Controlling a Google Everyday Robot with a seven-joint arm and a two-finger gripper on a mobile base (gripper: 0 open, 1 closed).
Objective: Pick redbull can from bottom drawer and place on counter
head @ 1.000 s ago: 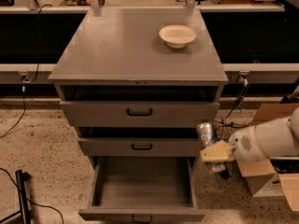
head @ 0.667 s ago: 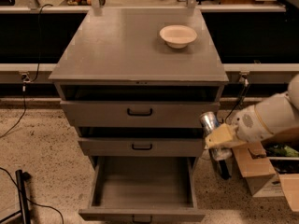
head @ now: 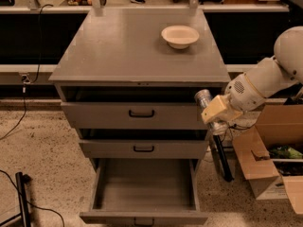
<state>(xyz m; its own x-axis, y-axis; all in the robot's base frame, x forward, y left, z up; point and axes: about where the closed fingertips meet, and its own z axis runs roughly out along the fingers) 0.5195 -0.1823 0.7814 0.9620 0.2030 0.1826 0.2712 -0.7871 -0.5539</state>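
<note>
The redbull can (head: 204,98) is out of the bottom drawer (head: 142,189) and up in the air, just in front of the cabinet's right end, level with the top drawer front (head: 109,115) and a little below the counter's front right corner. Its shiny end points up and leans slightly left, so its long axis stands close to upright, tilted.

The gripper (head: 214,112) is closed around the can's middle, with a cream finger pad across the body, so only the top end and a sliver of the lower end show. The white arm (head: 265,79) reaches in from the right.

The relation that matters is height and side. The can hangs below the counter (head: 132,51) surface and in front of its front edge, so the slab lies up and back from the gripper. As I judge it, the next move must lift the can above the front right corner before it travels back over the surface, or it would strike the counter's edge.

A cream bowl (head: 180,35) sits toward the back right of the counter, leaving bare grey surface along the front edge. The bottom drawer stands pulled open, and nothing shows inside it. An open cardboard box (head: 265,160) stands on the floor to the right, under the arm.
</note>
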